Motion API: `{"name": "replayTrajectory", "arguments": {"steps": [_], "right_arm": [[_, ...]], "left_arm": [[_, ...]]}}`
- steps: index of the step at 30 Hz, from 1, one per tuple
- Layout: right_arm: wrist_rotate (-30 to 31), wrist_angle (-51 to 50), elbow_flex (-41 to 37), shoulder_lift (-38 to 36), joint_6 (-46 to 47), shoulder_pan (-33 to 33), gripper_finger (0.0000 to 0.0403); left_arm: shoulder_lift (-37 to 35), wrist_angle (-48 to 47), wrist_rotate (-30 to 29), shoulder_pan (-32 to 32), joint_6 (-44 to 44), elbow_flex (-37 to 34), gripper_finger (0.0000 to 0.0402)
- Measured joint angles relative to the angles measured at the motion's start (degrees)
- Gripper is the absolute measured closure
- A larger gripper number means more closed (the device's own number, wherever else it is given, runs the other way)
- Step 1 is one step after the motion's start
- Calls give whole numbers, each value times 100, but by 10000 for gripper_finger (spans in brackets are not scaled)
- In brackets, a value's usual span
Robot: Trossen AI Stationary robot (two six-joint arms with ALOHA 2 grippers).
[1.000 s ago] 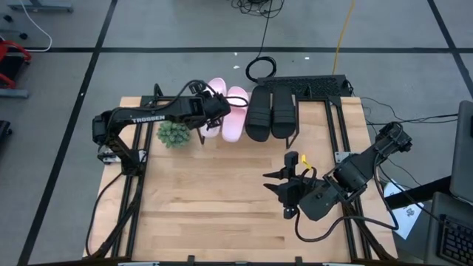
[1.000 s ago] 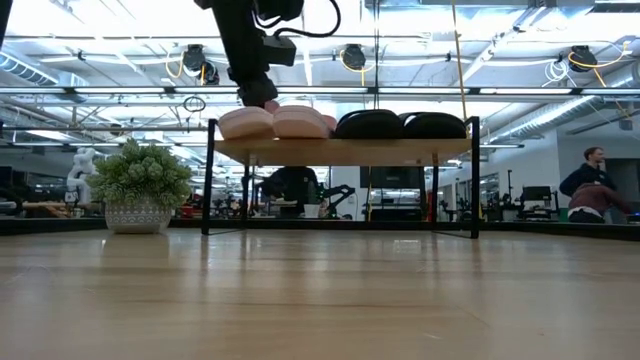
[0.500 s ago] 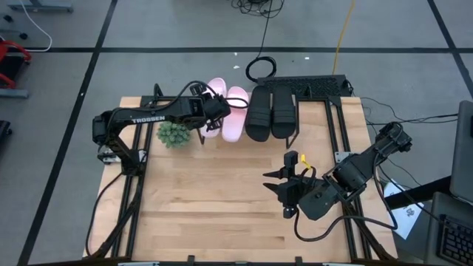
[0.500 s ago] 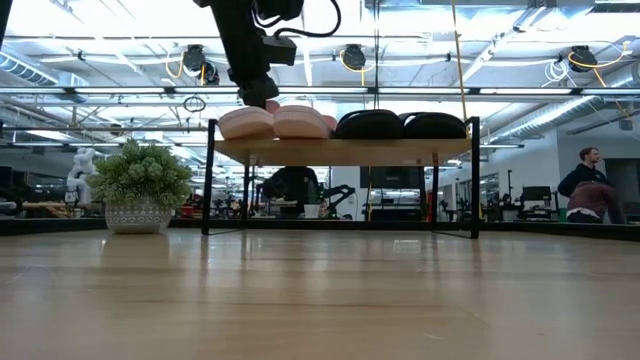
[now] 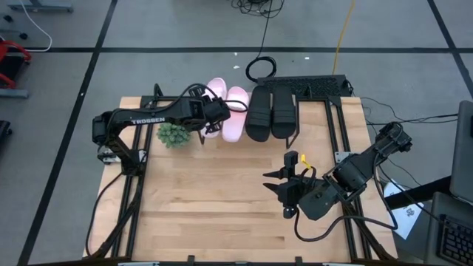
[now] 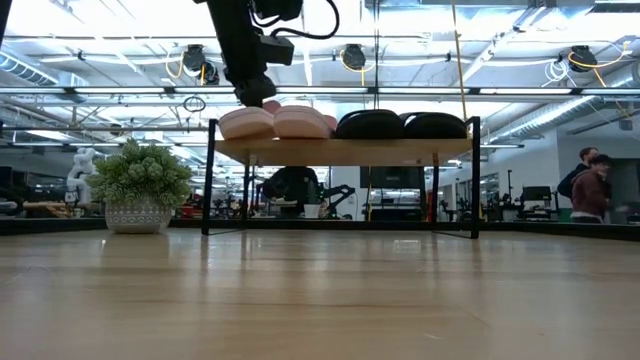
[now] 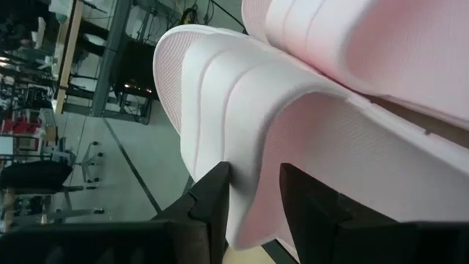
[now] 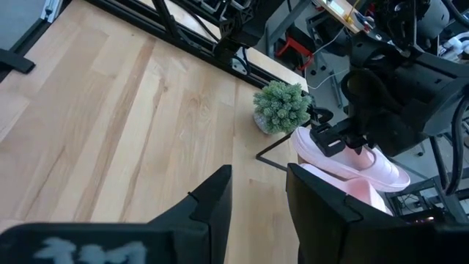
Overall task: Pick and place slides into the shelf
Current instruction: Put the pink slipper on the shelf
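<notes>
Four slides lie side by side on the shelf [image 6: 340,150] at the table's far edge, soles on its light wood top. The two pink slides [image 5: 215,92] [image 5: 236,114] are at the left. The two black slides [image 5: 260,114] [image 5: 283,111] are at the right. My left gripper [image 5: 216,111] reaches in from the table's left and is part open around the left pink slide's strap. My right gripper [image 5: 272,185] hangs open over the table's right half, far from the shelf. My left gripper [image 7: 253,176] has the edge of the left pink slide's wide strap [image 7: 249,147] between its two parted fingers. One finger [image 7: 216,194] is outside the strap and the other [image 7: 300,202] under it. It comes from above, slanting from the table's left. The slide rests on the shelf.
A small potted plant [image 5: 174,133] stands on the table just left of the shelf, under my left arm. Bare wooden table [image 5: 214,199] spreads between the shelf and the near edge. People move in the room far behind [image 6: 590,185].
</notes>
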Motion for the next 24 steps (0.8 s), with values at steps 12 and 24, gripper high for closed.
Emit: {"name": "replayTrajectory", "arguments": {"steps": [12,24], "right_arm": [[-2,0,0,0,44,0,284],[-4,-4,0,0,44,0,284]], "left_arm": [[0,7,155,-4,-269,0,250],[-81,-236,-393,-479,-348,0,144]]}}
